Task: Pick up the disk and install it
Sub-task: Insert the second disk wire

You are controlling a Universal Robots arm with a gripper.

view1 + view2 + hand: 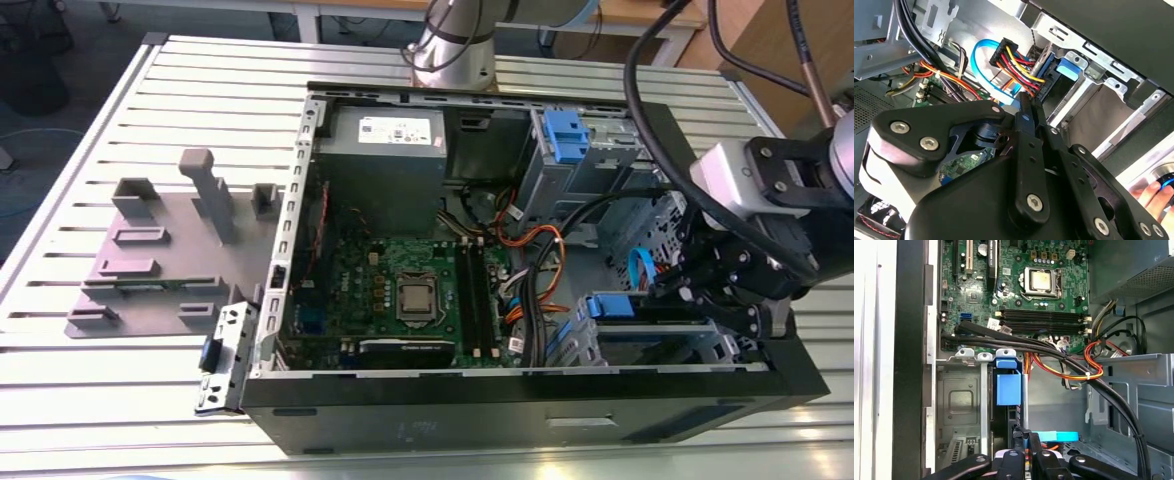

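The disk stands on edge inside the metal drive cage (667, 345) at the case's front corner, on the exterior view's right. Mostly its blue bracket (617, 305) shows, along with a dark edge (1010, 415) between the cage rails. That bracket (1072, 68) also appears in the second wrist view, beside a black connector with coloured wires (1019, 62). My gripper (694, 290) hangs just over the cage. Its fingers (1025, 117) are nearly closed, with something thin between them, tips (1024, 434) close to the disk's cabled end. Whether they touch the disk I cannot tell.
The open computer case (534, 420) lies on a slatted table. Inside are the motherboard (1024, 285), a grey power supply (387, 140) and a blue latch (567, 135). Thick black cables (1064, 357) cross near the cage. A grey fixture (147, 260) sits outside the case. A person's fingers (1150, 192) show.
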